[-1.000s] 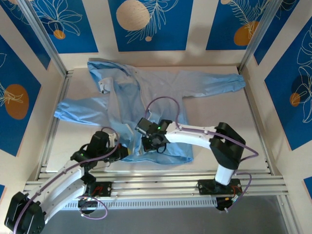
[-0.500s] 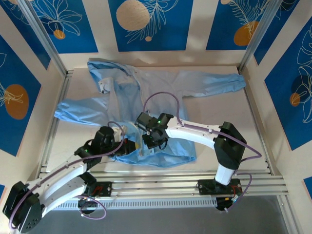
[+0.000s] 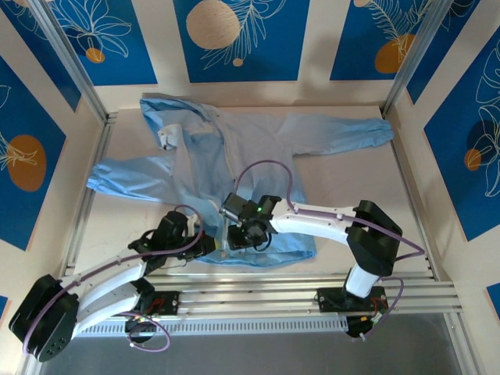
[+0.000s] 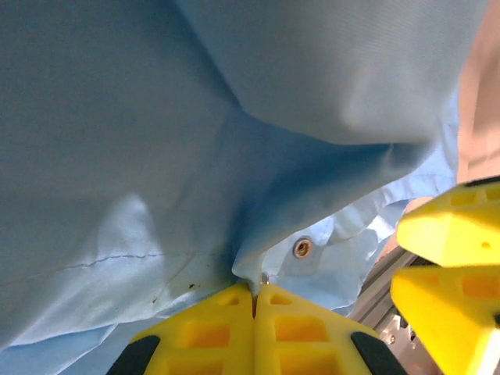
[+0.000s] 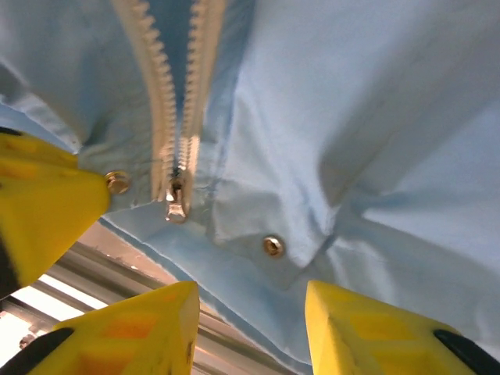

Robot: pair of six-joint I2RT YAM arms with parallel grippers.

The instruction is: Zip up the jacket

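The light-blue jacket (image 3: 258, 148) lies spread on the table, hood at the back left and hem toward me. My left gripper (image 3: 205, 248) is at the hem; in the left wrist view its yellow fingers (image 4: 226, 320) are shut on a small fold of the jacket's hem (image 4: 251, 269) beside a metal snap (image 4: 301, 248). My right gripper (image 3: 234, 238) hovers just right of it, open, with nothing between its fingers (image 5: 344, 328). The whitish zipper (image 5: 168, 101) runs up from its metal slider (image 5: 176, 205) at the hem, teeth apart above it.
Aluminium rails (image 3: 258, 293) run along the near edge, just below the hem. A second snap (image 5: 273, 246) sits on the hem flap. Sleeves stretch to the left (image 3: 117, 173) and to the back right (image 3: 351, 129). Blue patterned walls surround the table.
My right gripper has opened from shut and sits slightly higher at the hem. The left arm has shifted right along the hem, still shut, and the hem has bunched toward the near edge.
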